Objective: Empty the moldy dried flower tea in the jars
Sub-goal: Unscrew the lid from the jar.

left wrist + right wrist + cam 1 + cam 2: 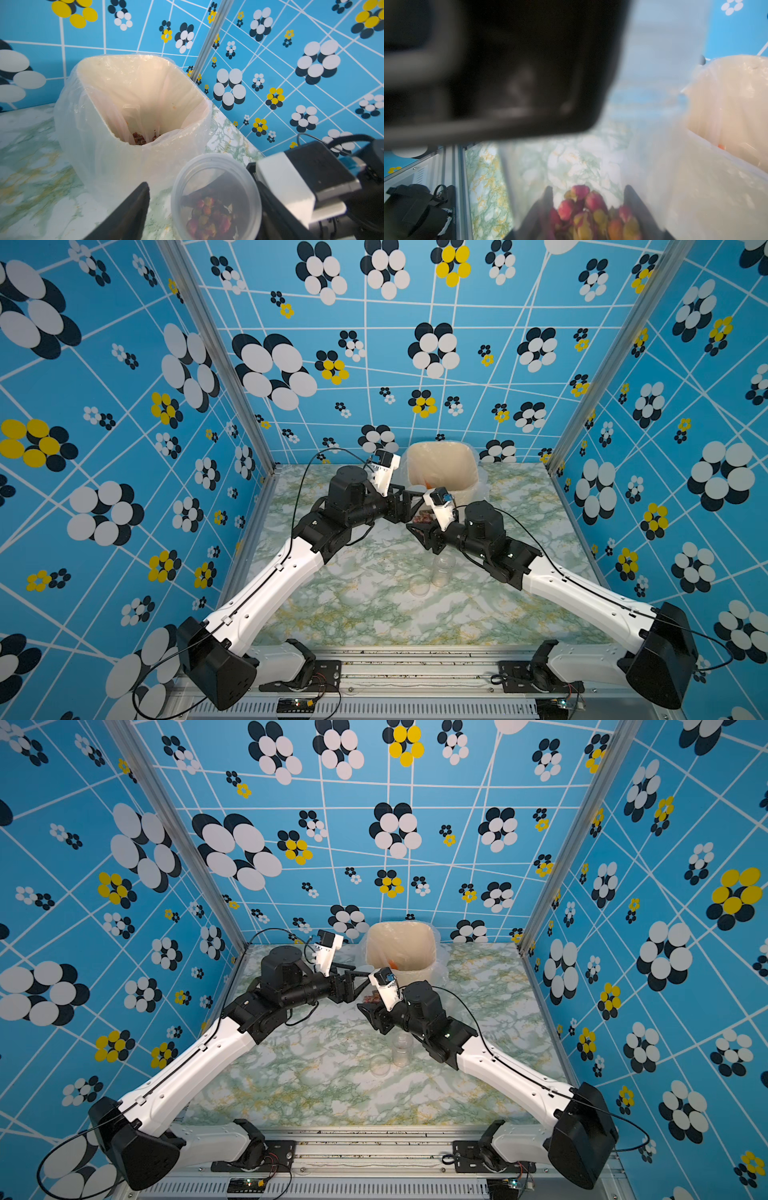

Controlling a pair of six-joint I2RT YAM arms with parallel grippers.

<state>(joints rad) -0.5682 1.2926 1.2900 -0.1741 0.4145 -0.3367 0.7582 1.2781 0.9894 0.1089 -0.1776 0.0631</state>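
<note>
Beige bin [436, 464] behind tea jar [216, 197]; empty jar [442, 570] w/ lid [419, 586] beside it.

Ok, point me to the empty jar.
In both top views the empty jar sits on the table, close by the right arm; a loose lid lies beside it, on its left.

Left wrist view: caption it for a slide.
A clear jar of dried flower tea beside the plastic-lined bin, with reddish bits already at its bottom.

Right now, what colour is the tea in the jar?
Tea in the jar: pinkish-red mixed with yellow; best in right wrist view.
</note>
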